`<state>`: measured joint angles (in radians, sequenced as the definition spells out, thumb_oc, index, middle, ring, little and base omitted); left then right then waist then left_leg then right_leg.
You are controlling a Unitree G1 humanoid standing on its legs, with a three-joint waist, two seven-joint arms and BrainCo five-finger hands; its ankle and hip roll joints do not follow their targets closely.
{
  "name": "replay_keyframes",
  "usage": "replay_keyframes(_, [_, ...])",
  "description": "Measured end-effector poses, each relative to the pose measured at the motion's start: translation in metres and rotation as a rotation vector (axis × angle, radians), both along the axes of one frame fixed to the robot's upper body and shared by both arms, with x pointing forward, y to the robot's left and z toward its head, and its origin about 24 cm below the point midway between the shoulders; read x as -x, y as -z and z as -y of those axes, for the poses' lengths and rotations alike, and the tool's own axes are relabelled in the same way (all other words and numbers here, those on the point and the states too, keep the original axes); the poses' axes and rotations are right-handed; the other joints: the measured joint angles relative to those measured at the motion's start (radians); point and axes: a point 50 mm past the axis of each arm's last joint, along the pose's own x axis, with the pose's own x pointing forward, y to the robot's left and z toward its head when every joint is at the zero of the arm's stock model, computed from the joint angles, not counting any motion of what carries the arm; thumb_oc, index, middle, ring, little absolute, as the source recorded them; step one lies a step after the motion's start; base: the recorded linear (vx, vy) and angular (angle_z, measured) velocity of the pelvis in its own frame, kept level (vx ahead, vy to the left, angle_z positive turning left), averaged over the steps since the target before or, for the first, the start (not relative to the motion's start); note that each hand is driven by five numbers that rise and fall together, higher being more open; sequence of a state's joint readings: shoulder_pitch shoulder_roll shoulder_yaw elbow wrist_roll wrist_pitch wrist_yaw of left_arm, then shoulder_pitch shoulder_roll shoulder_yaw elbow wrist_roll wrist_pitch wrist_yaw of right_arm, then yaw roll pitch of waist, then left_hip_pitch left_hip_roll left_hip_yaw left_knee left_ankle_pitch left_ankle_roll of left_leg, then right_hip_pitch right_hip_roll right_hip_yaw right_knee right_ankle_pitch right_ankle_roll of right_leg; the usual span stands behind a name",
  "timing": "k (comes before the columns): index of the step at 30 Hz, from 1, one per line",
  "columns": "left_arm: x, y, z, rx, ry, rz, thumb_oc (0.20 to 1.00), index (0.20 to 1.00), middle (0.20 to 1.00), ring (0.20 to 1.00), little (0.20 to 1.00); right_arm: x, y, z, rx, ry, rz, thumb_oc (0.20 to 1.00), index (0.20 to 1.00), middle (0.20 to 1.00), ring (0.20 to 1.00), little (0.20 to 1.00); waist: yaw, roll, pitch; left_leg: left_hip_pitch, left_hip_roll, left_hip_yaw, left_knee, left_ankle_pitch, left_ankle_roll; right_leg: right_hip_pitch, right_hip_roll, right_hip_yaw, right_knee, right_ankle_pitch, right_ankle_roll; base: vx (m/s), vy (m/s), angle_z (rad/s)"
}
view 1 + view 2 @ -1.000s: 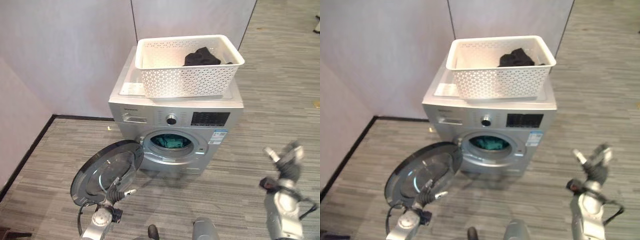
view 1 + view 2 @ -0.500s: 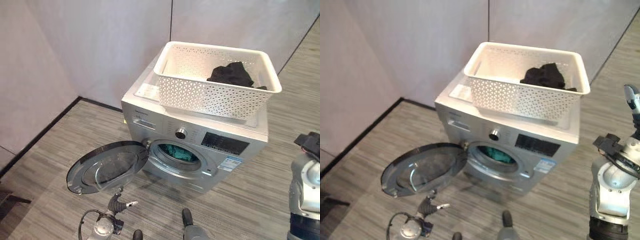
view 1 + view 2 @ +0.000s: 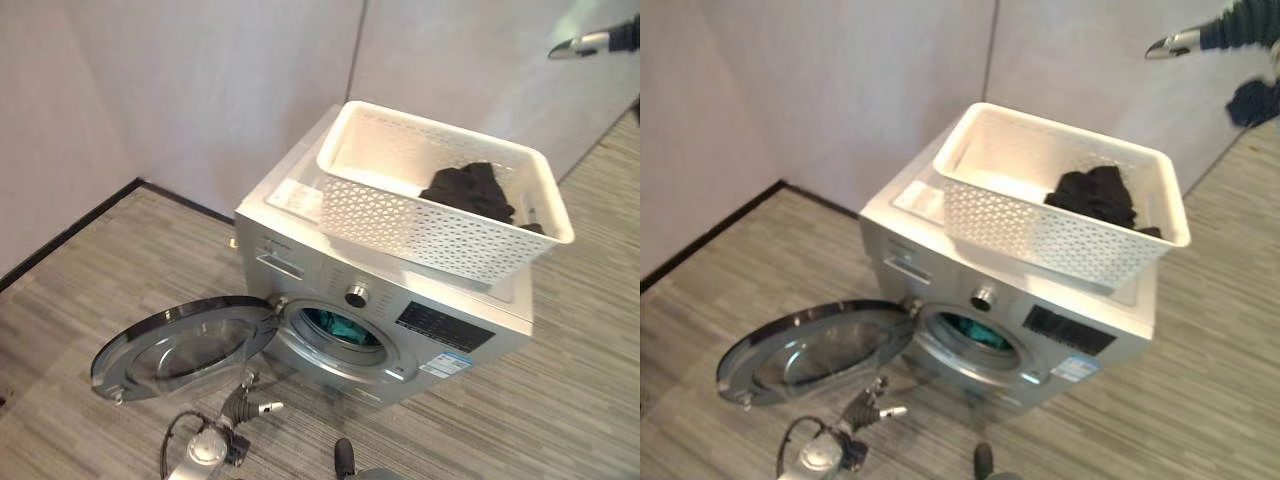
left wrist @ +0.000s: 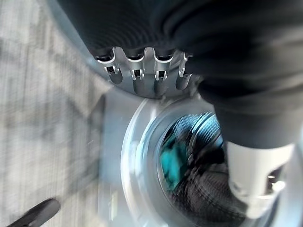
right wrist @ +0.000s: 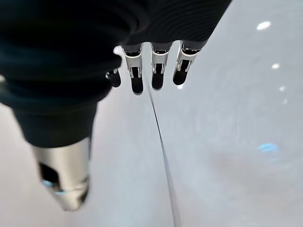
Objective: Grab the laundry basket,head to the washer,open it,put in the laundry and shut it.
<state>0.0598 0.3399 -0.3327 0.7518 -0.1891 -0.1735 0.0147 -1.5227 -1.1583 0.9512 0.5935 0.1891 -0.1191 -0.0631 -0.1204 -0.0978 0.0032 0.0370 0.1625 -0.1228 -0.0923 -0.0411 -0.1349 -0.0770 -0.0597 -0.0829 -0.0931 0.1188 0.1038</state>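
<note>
A silver front-loading washer stands against the wall with its round door swung wide open to the left. Teal cloth lies inside the drum. On the washer's top sits a white lattice laundry basket holding a dark garment. My left hand hangs low in front of the open door, fingers relaxed and holding nothing, facing the drum opening. My right hand is raised high at the upper right, above and beyond the basket, fingers straight and empty, facing the wall.
Pale partition walls with a vertical seam stand behind the washer. A black skirting strip runs along the left wall. A white sheet lies on the washer's top beside the basket. Grey plank floor spreads around.
The camera has turned, so the whole scene has shifted. My right hand has risen from low at the right to high at the upper right. My left hand stays low by the door.
</note>
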Motion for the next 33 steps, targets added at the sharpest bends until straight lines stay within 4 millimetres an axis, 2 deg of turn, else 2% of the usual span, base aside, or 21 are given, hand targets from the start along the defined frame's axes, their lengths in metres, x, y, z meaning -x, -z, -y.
replay_keyframes(1, [0.000,0.001,-0.010,0.010,-0.066,-0.009,1.000,1.000,1.000,1.000,1.000,-0.017,0.009,-0.008,0.028,0.036,-0.072,1.000,1.000,1.000,1.000,1.000,0.004,-0.016,-0.019,-0.003,0.003,-0.003,0.000,-0.001,-0.002,-0.007,0.003,0.001,-0.003,-0.005,-0.005,0.02,-0.025,-0.06])
replay_keyframes(3, [0.003,0.003,-0.015,0.034,-0.125,-0.023,1.000,1.000,1.000,1.000,1.000,-0.028,0.024,-0.006,0.055,0.075,-0.146,1.000,1.000,1.000,1.000,1.000,0.036,-0.034,-0.028,-0.010,0.006,-0.007,0.000,0.000,-0.003,-0.012,0.006,0.001,0.000,-0.008,-0.010,0.03,-0.033,0.05])
replay_keyframes(5, [0.025,0.015,-0.016,0.059,-0.175,-0.102,1.000,1.000,1.000,1.000,1.000,-0.048,0.053,-0.004,0.091,0.175,-0.254,1.000,1.000,1.000,1.000,1.000,0.057,-0.046,-0.040,-0.008,0.007,-0.014,0.000,-0.001,-0.004,-0.006,0.007,-0.005,0.005,-0.006,-0.013,0.03,-0.040,0.10])
replay_keyframes(8, [0.038,0.022,-0.012,0.070,-0.175,-0.149,1.000,1.000,1.000,1.000,1.000,-0.057,0.079,-0.002,0.145,0.219,-0.353,1.000,1.000,1.000,1.000,1.000,0.077,-0.050,-0.043,-0.024,0.006,-0.037,0.001,0.001,-0.006,-0.010,0.005,-0.014,0.005,-0.007,-0.013,0.02,-0.025,0.20])
replay_keyframes(10, [0.045,0.025,-0.010,0.079,-0.180,-0.171,1.000,1.000,1.000,1.000,1.000,-0.058,0.088,-0.001,0.173,0.224,-0.396,1.000,1.000,1.000,1.000,1.000,0.093,-0.036,-0.033,-0.024,0.008,-0.040,0.000,0.001,-0.006,-0.009,0.007,-0.017,0.005,-0.008,-0.015,0.01,-0.040,0.06])
replay_keyframes(14, [0.047,0.025,-0.013,0.094,-0.215,-0.171,1.000,1.000,1.000,1.000,1.000,-0.056,0.117,0.022,0.228,0.303,-0.513,1.000,1.000,1.000,1.000,1.000,0.093,-0.027,-0.029,-0.039,0.019,-0.060,0.000,0.003,-0.011,-0.012,0.014,-0.040,0.005,-0.011,-0.021,0.00,-0.034,0.11])
replay_keyframes(19, [0.051,0.027,-0.013,0.105,-0.231,-0.185,1.000,1.000,1.000,1.000,1.000,-0.050,0.137,0.044,0.239,0.362,-0.588,1.000,1.000,1.000,1.000,1.000,0.092,-0.025,-0.027,-0.042,0.022,-0.059,0.000,0.003,-0.012,-0.015,0.019,-0.040,0.000,-0.014,-0.024,0.00,-0.009,0.02])
replay_keyframes(20, [0.051,0.027,-0.012,0.108,-0.231,-0.184,1.000,1.000,1.000,1.000,1.000,-0.045,0.140,0.053,0.251,0.384,-0.603,1.000,1.000,1.000,1.000,1.000,0.093,-0.025,-0.027,-0.053,0.023,-0.062,0.000,0.004,-0.013,-0.022,0.019,-0.041,-0.003,-0.016,-0.026,0.00,0.000,0.00])
replay_keyframes(26, [0.059,0.034,-0.018,0.104,-0.296,-0.232,1.000,1.000,1.000,1.000,1.000,-0.028,0.148,0.086,0.275,0.468,-0.662,1.000,1.000,1.000,1.000,1.000,0.088,-0.015,-0.020,-0.076,0.036,-0.064,0.000,0.009,-0.021,-0.045,0.026,-0.054,-0.002,-0.012,-0.035,0.00,-0.009,0.01])
replay_keyframes(30, [0.062,0.037,-0.015,0.095,-0.299,-0.247,1.000,1.000,1.000,1.000,1.000,-0.024,0.151,0.094,0.279,0.486,-0.686,1.000,1.000,1.000,1.000,1.000,0.078,-0.002,-0.011,-0.077,0.038,-0.062,0.000,0.009,-0.021,-0.048,0.028,-0.053,0.003,-0.012,-0.035,0.00,0.000,0.00])
replay_keyframes(33, [0.056,0.033,-0.016,0.096,-0.291,-0.216,1.000,1.000,1.000,1.000,1.000,-0.018,0.152,0.104,0.264,0.515,-0.695,1.000,1.000,1.000,1.000,1.000,0.078,0.005,-0.006,-0.095,0.037,-0.064,0.000,0.012,-0.026,-0.065,0.031,-0.056,-0.002,-0.012,-0.035,0.00,0.000,0.00])
